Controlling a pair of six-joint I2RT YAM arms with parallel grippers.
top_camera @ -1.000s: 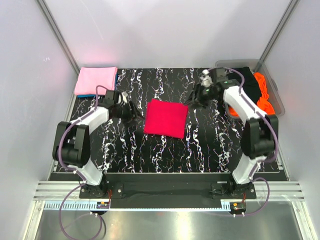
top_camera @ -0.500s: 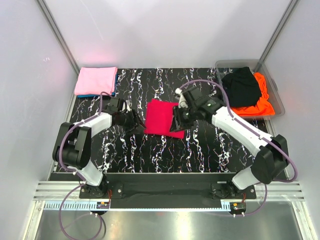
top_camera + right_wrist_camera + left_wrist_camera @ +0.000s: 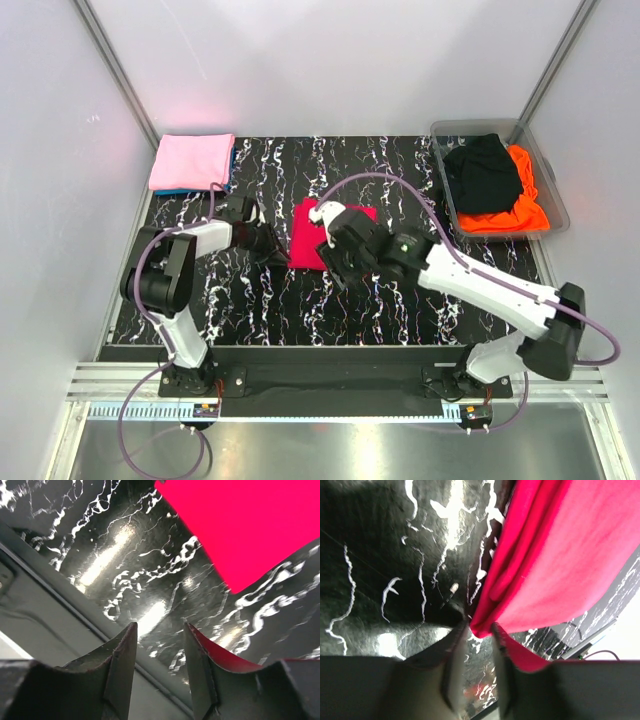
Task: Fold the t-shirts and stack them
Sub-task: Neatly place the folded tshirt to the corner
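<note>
One folded tee, ready for the pile

The crimson t-shirt lies as a neat square mid-table, well apart from the pink t-shirt at the far left corner. The left gripper has narrowed fingers at the shirt's left edge, with cloth at the tips; whether they pinch it I cannot tell. The right gripper hovers by the near edge, fingers parted and empty. Folding looks done, so the next move calls for a firm two-sided hold and a level carry onto the pink one.
</note>
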